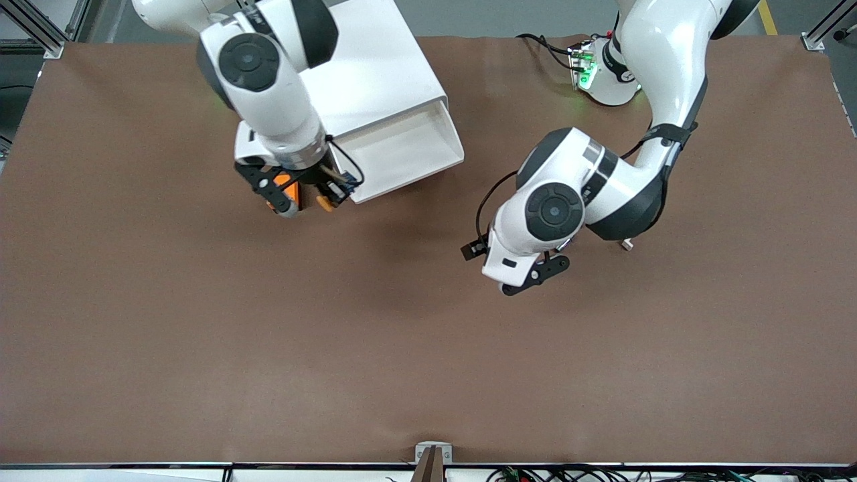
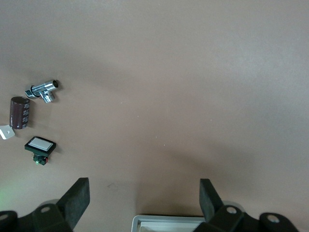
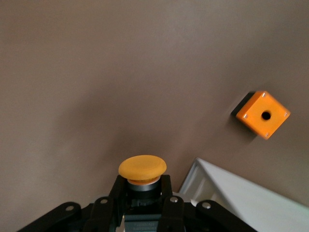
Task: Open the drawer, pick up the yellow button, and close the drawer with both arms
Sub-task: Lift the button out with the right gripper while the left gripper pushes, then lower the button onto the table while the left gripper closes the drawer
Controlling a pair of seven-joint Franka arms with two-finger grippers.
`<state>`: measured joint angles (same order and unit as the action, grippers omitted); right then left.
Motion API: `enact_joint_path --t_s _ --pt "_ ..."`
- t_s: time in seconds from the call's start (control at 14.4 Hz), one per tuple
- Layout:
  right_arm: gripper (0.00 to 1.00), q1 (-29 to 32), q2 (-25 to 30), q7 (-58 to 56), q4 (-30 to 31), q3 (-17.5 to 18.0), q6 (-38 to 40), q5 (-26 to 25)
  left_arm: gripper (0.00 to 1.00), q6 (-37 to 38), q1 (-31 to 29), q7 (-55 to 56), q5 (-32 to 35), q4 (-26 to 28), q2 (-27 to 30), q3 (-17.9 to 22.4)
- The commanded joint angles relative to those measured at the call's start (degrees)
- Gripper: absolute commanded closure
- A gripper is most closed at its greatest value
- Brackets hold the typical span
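Orange cap up, the button (image 3: 142,168) sits clamped between the jaws of the right gripper (image 1: 326,194), in the air over the table (image 1: 201,348), just beside the corner of the open drawer (image 1: 405,152). The left gripper (image 1: 535,276) waits over bare table with its jaws wide apart, holding nothing. From the drawer front it hangs at about five o'clock. I think the grip is narrow, so a quick swing could twist the button out. If the left arm pushes the drawer off-centre, it may jam or shove the cabinet (image 1: 375,73).
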<state>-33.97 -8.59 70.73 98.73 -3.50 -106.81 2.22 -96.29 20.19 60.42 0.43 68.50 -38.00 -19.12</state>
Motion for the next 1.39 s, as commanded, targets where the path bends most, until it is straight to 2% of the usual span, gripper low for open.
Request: enact_joint_path --t_s 0.0,0.42,0.9,1.32 --pt "1.00 5.74 0.94 -9.97 0.49 0.78 1.07 0.86 0.00 -1.01 1.43 0.75 1.59 2.16 1.70 0.05" --pt "1.00 18.39 -0.11 -34.57 0.84 0.78 -1.03 0.33 0.00 -3.47 3.97 4.86 0.80 5.41 1.70 -2.06" --pt "1.00 30.35 -9.06 -58.40 0.93 0.78 -8.41 0.06 0.00 -3.73 8.81 5.40 -2.09 6.91 1.61 -2.24" --pt "1.00 35.72 -15.75 -67.73 1.46 0.69 -15.26 -1.69 0.00 -3.73 11.72 10.41 -7.28 7.26 1.26 -2.32"
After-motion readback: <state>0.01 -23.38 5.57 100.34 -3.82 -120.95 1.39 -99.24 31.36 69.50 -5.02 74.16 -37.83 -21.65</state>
